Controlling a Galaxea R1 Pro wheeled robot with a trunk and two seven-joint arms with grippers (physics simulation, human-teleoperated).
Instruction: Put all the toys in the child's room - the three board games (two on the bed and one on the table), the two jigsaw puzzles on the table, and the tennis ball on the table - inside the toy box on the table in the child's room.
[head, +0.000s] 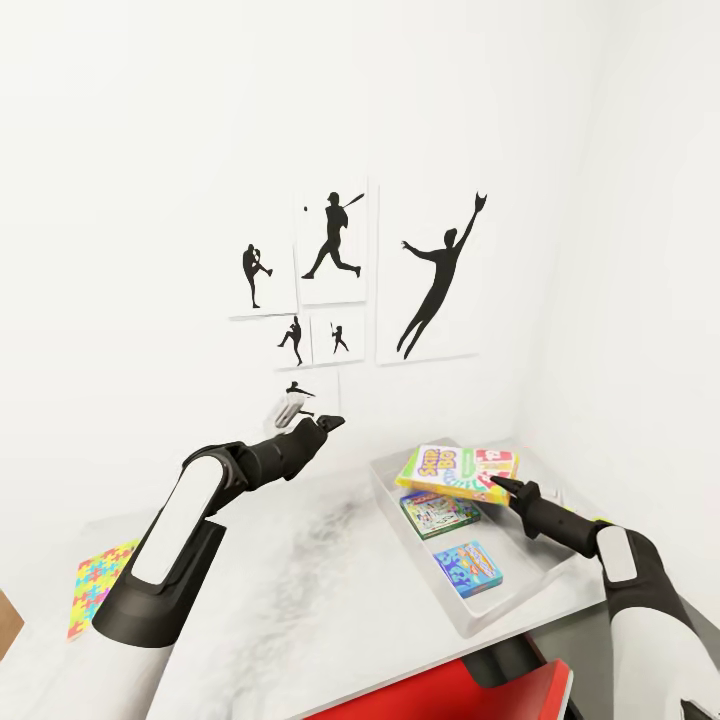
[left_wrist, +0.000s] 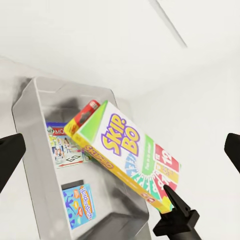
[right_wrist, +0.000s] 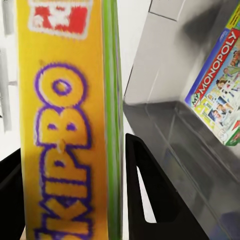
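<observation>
Table (head: 300, 590) is set against white walls; Skip-Bo box (head: 455, 472) is clamped edgewise by right gripper (head: 500, 485) over toy box (head: 480, 615) — left gripper (head: 325, 420) is spread, empty.

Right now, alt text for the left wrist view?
The right claw holds a yellow Skip-Bo game box tilted over the grey toy box, which already contains a Monopoly game and a light blue game. The left claw's open black fingertips frame the edges.
</observation>
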